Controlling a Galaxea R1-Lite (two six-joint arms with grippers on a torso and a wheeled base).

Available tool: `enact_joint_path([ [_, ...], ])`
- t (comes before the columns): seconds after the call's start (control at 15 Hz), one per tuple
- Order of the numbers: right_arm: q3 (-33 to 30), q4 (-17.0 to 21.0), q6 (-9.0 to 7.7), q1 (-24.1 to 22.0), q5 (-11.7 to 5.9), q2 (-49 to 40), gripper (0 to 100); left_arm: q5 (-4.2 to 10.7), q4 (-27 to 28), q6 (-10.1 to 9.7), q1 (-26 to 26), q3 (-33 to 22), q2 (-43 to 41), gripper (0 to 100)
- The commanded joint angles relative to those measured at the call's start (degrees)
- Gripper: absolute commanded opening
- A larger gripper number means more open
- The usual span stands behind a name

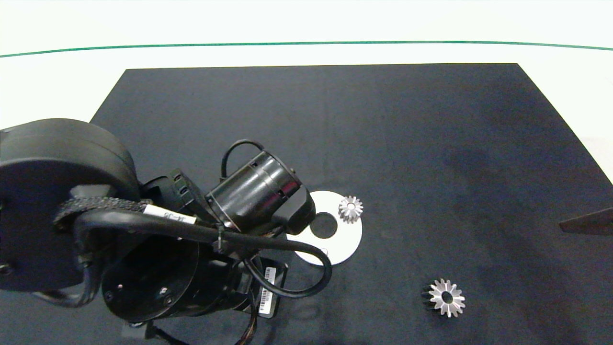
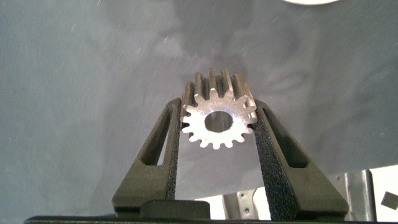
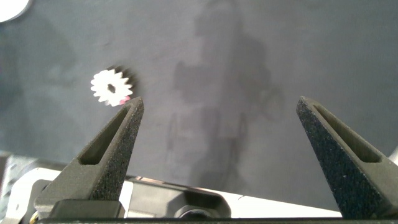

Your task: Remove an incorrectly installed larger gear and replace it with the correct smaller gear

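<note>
Glossy black arm [image 1: 143, 230], looped cable [image 1: 287, 268], apparently barcoded label [image 1: 266, 290].

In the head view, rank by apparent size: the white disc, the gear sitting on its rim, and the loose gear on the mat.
1. White disc, partly hidden by the left arm, clearly largest.
2. Larger gear, loose on the black mat.
3. Small gear on the disc's rim.

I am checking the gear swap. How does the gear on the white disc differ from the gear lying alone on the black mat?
The gear on the white disc is smaller, with short blunt teeth; the lone gear is wider, with long pointed teeth. The first sits at the edge of the white disc; the second lies on the black mat, far from the disc. Both are silver metal with a round centre hole, and no gripper touches either.
</note>
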Motion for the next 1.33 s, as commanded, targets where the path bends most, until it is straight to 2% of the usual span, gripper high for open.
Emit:
enact_joint_path([
  [0.07,-0.15,-1.27,-1.94,-4.35,0.2,-0.82,100,0.13,0.21,1.01,-0.52,-5.18,5.15,13],
  [0.13,-0.06,-1.54,-2.11,-4.7,0.2,-0.91,100,0.13,0.21,1.8,-0.78,-5.88,5.77,13],
  [0.2,-0.06,-1.54,-2.2,-5.05,0.2,-1.44,100,0.13,0.21,4.17,-1.05,-7.64,6.64,13],
  [0.27,-0.06,-1.62,-2.29,-5.05,0.11,-2.31,100,0.13,0.3,5.05,-1.13,-9.66,8.05,13],
  [0.6,-0.06,-1.62,-2.99,-5.05,0.29,-3.28,100,0.13,6.46,5.32,-3.07,-21.09,13.76,13],
  [0.87,0.03,-1.62,-2.99,-5.05,0.38,-4.16,100,0.13,9.88,5.32,-5.09,-27.07,16.84,13],
  [1.2,0.11,-1.62,-3.43,-5.05,0.38,-4.34,100,0.22,13.13,5.67,-5.09,-34.62,21.41,13],
  [1.33,0.11,-1.62,-3.52,-5.05,0.38,-4.34,100,0.22,13.75,6.02,-4.65,-36.12,22.64,13],
])
